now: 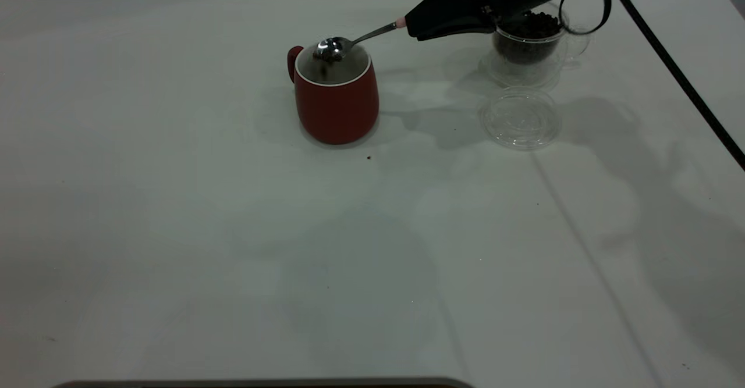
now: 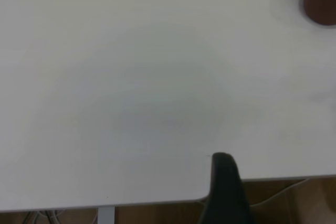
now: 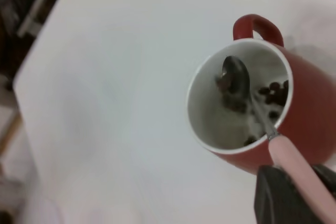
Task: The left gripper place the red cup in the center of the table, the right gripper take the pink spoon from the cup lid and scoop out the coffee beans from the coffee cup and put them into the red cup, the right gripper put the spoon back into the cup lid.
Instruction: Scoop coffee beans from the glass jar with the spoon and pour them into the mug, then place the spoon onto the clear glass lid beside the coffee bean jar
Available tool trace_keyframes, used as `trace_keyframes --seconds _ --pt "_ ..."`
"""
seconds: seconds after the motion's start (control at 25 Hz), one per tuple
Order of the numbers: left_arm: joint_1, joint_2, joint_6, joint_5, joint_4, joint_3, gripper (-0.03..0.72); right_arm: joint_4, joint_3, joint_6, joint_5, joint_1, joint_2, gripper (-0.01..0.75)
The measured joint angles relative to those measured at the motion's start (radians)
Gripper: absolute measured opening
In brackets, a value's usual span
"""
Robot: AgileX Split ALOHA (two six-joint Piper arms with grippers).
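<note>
Plain lab-style robot workstation: bare white table, blank wall, trailing black cable.

The exterior view sits on the arms' own side, raised and tilted down over nearly the whole white table, far edge near the top of frame. The red cup sits a bit back of the middle, so it's a wide, fairly distant look.

The left wrist view hangs off to one side, looking down across bare tabletop and one table edge — the same red cup only clips a corner, well off.

The right wrist view is the close one, aimed steeply down into the red cup from just above. Background's blurry, probably a table edge.

All three share that cup.
</note>
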Motion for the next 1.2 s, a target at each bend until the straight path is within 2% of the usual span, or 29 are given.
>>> trace_keyframes --seconds 0.24,0.4,0.52,0.64,0.76,0.92,1.04,1.2 --pt "0.0 0.0 0.0 0.0 0.0 0.0 0.587 -0.124 0.005 -0.016 -0.037 0.0 -0.095 0.096" --pt "0.0 0.0 0.0 0.0 0.0 0.0 0.587 -0.207 0.009 0.042 0.05 -0.016 -0.154 0.096" --pt "0.0 0.0 0.0 0.0 0.0 0.0 0.587 -0.256 0.009 0.092 0.168 -0.079 -0.207 0.096" --pt "0.0 0.0 0.0 0.0 0.0 0.0 0.587 -0.297 0.009 0.156 0.257 -0.183 -0.228 0.096" --pt "0.0 0.0 0.001 0.0 0.0 0.0 0.587 -0.37 0.009 0.235 0.261 -0.284 -0.219 0.096" --pt "0.0 0.0 0.001 0.0 0.0 0.0 0.587 -0.439 0.009 0.33 0.261 -0.374 -0.159 0.096" --pt "0.0 0.0 0.001 0.0 0.0 0.0 0.587 -0.458 0.009 0.373 0.259 -0.411 -0.088 0.096" --pt "0.0 0.0 0.001 0.0 0.0 0.0 0.587 -0.457 0.009 0.385 0.257 -0.418 -0.005 0.096"
